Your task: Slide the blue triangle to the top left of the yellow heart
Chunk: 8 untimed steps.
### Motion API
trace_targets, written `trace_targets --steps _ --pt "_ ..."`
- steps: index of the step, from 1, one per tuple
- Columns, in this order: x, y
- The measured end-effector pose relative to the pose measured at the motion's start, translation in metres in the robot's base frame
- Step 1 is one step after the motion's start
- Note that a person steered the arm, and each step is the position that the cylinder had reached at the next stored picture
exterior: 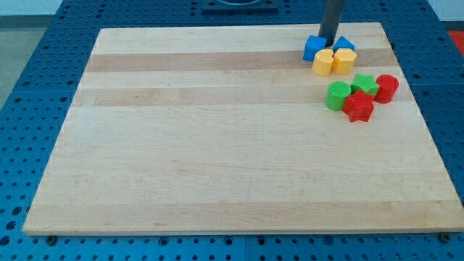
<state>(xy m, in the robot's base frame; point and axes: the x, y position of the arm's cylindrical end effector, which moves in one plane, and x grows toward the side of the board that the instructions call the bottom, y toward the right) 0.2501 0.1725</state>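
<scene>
The blocks cluster at the board's top right. My tip (328,44) stands between two blue blocks and touches or nearly touches both. The blue block with the peaked top, seemingly the triangle (346,43), is just to the tip's right. The blue cube-like block (313,48) is to its left. Two yellow blocks sit right below them. The right one looks like the hexagon (344,60) and lies directly under the blue triangle, touching it. The left yellow block (323,62) is under the tip.
Lower right of the yellow pair lie a green round block (337,96), a green star (365,84), a red star (358,106) and a red round block (387,88). The board's top edge (239,27) and right edge (406,80) are close to the cluster.
</scene>
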Motion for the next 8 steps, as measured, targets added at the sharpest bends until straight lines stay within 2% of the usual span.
trace_targets --steps 3,5,8 --pt "-0.015 0.043" --pt "0.012 0.058" --pt "0.066 -0.035"
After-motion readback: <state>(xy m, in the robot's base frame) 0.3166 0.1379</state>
